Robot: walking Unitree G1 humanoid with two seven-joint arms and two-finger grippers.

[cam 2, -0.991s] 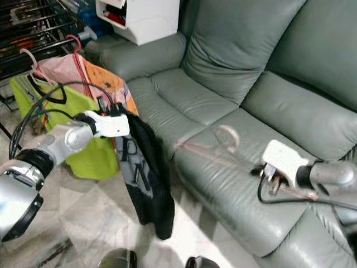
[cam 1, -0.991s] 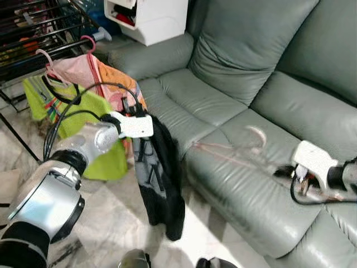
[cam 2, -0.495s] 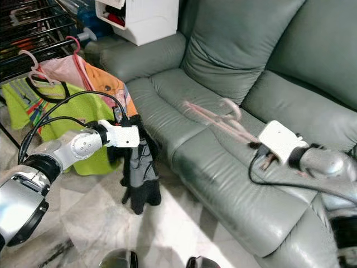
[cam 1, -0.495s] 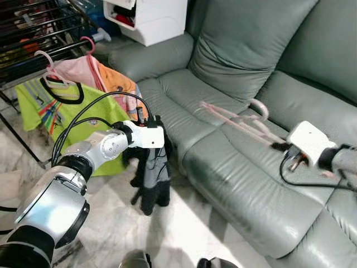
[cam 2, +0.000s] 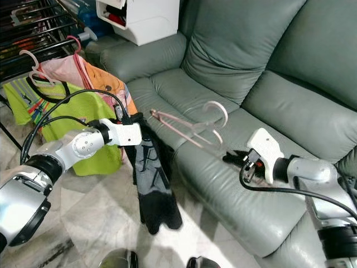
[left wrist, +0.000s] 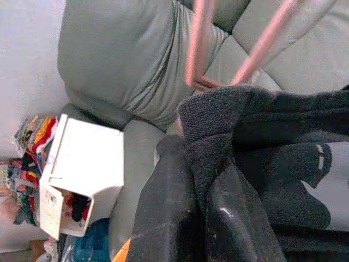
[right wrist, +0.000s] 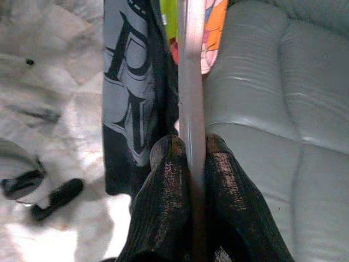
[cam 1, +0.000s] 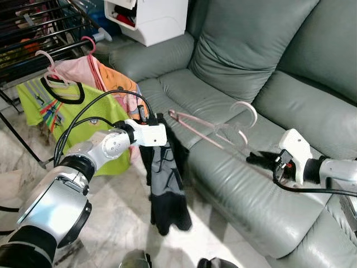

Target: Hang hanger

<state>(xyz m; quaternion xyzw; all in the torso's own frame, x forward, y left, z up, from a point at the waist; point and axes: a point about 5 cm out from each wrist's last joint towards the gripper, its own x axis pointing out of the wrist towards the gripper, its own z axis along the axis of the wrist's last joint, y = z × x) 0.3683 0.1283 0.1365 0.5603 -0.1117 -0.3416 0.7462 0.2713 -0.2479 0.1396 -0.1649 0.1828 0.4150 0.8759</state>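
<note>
1. My right gripper (right wrist: 188, 158) is clamped tight on the pink hanger (cam 1: 215, 127), holding it in the air over the sofa (cam 1: 234, 72) seat.
2. My left gripper (left wrist: 204, 180) pinches the black shirt's (cam 1: 166, 184) edge; the shirt dangles beside the sofa front.
3. The hanger's far tip sits just beside the shirt's top.

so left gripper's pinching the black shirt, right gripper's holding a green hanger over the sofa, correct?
Not quite: the hanger is pink, not green, as the right eye view shows. The rest holds: the left gripper pinches the black shirt, and the right gripper holds the hanger over the sofa.
</note>
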